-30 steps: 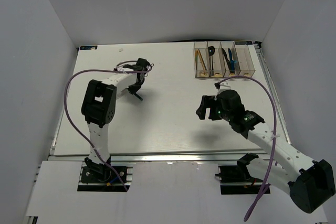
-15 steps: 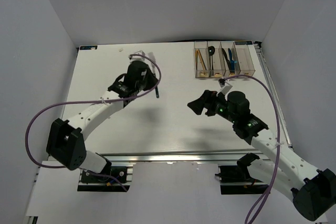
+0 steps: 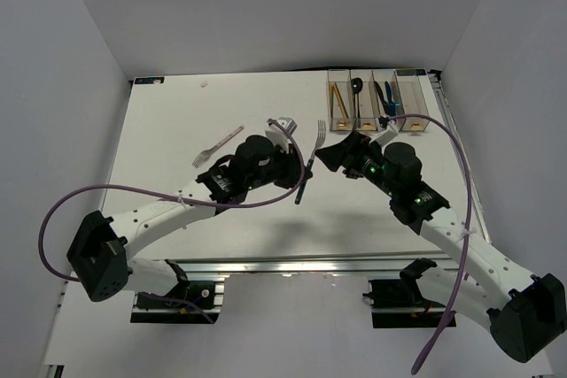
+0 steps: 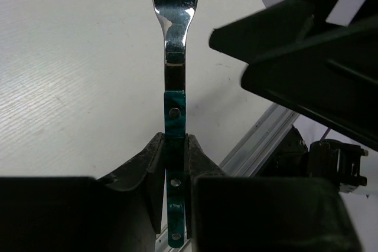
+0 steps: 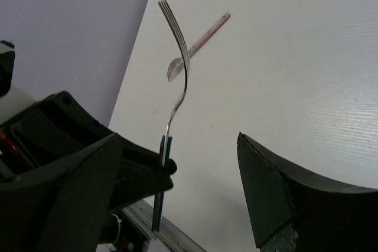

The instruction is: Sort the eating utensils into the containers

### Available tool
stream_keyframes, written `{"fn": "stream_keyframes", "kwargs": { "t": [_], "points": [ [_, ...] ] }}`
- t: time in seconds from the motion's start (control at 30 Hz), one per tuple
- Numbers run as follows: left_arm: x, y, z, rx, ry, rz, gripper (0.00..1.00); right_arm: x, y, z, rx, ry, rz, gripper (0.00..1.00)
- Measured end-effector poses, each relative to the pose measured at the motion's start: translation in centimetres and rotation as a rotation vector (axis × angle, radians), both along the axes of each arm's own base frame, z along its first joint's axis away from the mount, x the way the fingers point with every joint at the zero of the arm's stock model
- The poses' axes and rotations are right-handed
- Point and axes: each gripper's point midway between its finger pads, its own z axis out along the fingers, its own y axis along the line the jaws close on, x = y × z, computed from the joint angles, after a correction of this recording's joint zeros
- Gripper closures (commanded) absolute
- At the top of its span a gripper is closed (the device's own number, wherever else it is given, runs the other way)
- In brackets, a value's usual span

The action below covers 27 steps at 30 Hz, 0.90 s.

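My left gripper (image 3: 299, 171) is shut on the blue-green handle of a silver-tined fork (image 3: 317, 135) and holds it above the table's middle, tines toward the back. In the left wrist view the fork (image 4: 175, 33) stands straight up out of the closed gripper (image 4: 175, 146). My right gripper (image 3: 330, 155) is open and empty just right of the fork. In the right wrist view the fork (image 5: 179, 81) rises between its spread fingers (image 5: 277, 193), untouched. The containers (image 3: 415, 109) stand at the back right and hold orange chopsticks (image 3: 337, 96), a black spoon (image 3: 356, 93) and blue-handled knives (image 3: 386, 95).
A second fork (image 3: 217, 146) with a pale pink handle lies on the table left of centre; it also shows in the right wrist view (image 5: 198, 39). The rightmost bin looks empty. White walls close in the table on three sides.
My left arm has swung right and nearer with the fork, from the left back to the middle. My right gripper has moved up and left beside it. The pink-handled fork is now uncovered.
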Motion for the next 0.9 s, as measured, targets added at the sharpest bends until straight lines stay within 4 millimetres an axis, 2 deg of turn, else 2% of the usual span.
{"fn": "stream_keyframes", "kwargs": {
  "t": [0.2, 0.3, 0.37, 0.4, 0.43, 0.47, 0.5, 0.53, 0.63, 0.67, 0.7, 0.77, 0.8, 0.87, 0.9],
  "points": [
    [-1.6, -1.8, 0.0, 0.008, -0.009, -0.058, 1.0, 0.4, 0.3, 0.2, 0.022, 0.017, -0.008, 0.24],
    [-1.9, -2.3, 0.1, 0.01, -0.012, -0.072, 1.0, 0.6, 0.6, -0.3, 0.025, 0.045, -0.008, 0.31],
    [-1.9, -2.5, 0.3, 0.009, -0.016, -0.074, 1.0, 0.7, 0.8, -0.9, 0.024, 0.071, -0.008, 0.39],
    [-1.9, -2.6, 0.5, 0.006, -0.02, -0.072, 1.0, 0.8, 0.8, -1.3, 0.023, 0.086, -0.01, 0.45],
    [-1.7, -2.7, 0.8, 0.004, -0.027, -0.069, 1.0, 0.8, 0.9, -1.6, 0.023, 0.099, -0.01, 0.59],
    [-1.7, -2.8, 1.1, 0.002, -0.033, -0.068, 1.0, 0.8, 1.0, -1.9, 0.023, 0.112, -0.009, 0.65],
    [-1.6, -2.8, 1.2, 0.008, -0.034, -0.066, 0.98, 0.8, 1.2, -1.7, 0.037, 0.118, -0.002, 0.76],
    [-1.5, -2.8, 1.1, 0.015, -0.032, -0.064, 0.95, 0.8, 1.3, -1.6, 0.043, 0.115, 0.002, 1.0],
    [-1.1, -3.0, 0.7, 0.037, -0.036, -0.06, 0.6, 0.7, 1.8, -0.8, 0.065, 0.106, 0.026, 1.0],
    [-0.9, -3.0, 0.8, 0.043, -0.041, -0.054, 0.45, 0.8, 1.8, -0.8, 0.059, 0.105, 0.029, 1.0],
    [-0.7, -2.9, 0.8, 0.052, -0.05, -0.044, 0.26, 1.0, 1.7, -1.1, 0.042, 0.107, 0.026, 1.0],
    [0.1, -2.6, 1.3, 0.068, -0.065, -0.007, 0.17, 1.7, 1.5, -1.6, -0.014, 0.126, 0.015, 1.0],
    [0.5, -2.3, 1.5, 0.081, -0.069, 0.02, 0.03, 2.3, 1.3, -1.6, -0.044, 0.13, 0.011, 1.0],
    [1.4, -1.2, 1.9, 0.123, -0.078, 0.087, 0.02, 4.6, 0.3, -1.4, -0.123, 0.136, -0.014, 1.0],
    [1.9, -0.4, 2.0, 0.152, -0.082, 0.132, 0.02, 6.4, -0.7, -1.1, -0.165, 0.133, -0.038, 1.0]
  ]
}}
